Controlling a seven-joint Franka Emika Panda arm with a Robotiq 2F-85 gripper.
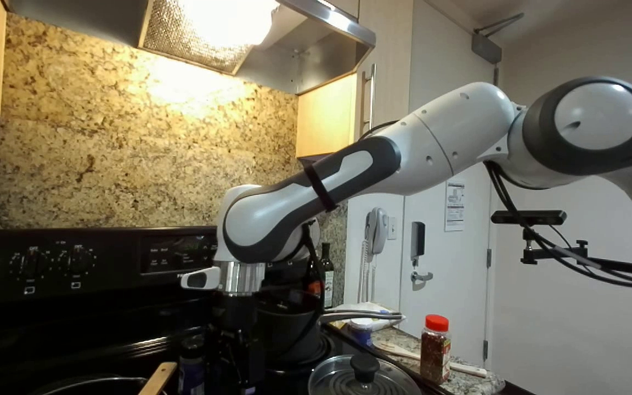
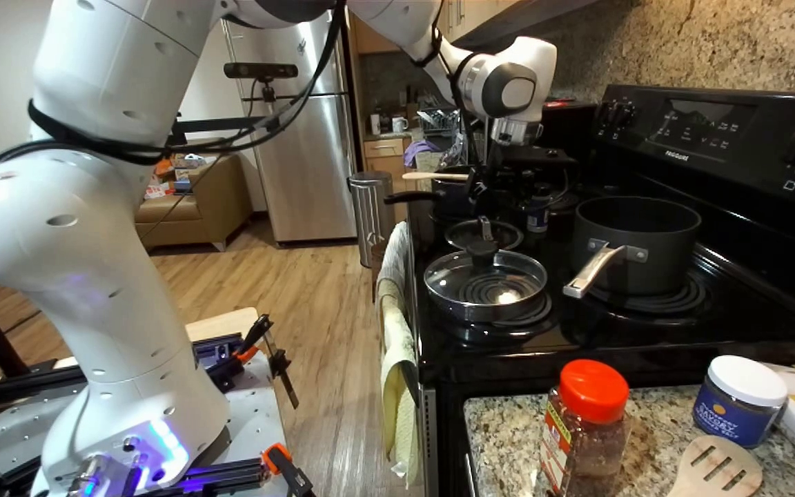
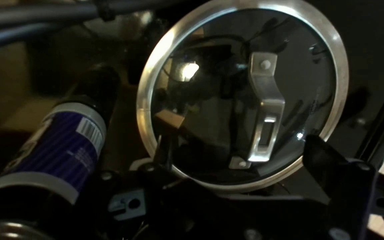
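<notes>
Round silver-rimmed glass lid (image 3: 242,96), upper centre in the wrist view, lies partly hidden behind the wide-spread black gripper (image 3: 240,150); lower left, a cylindrical indigo-labelled bottle (image 3: 62,146) is cut off.

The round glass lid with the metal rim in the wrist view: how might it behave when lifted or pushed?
The round glass lid is probably stiff but fragile, given its transparent pane. Its glossy surface may be slippery; the raised metal strap handle likely offers a surer hold.
</notes>
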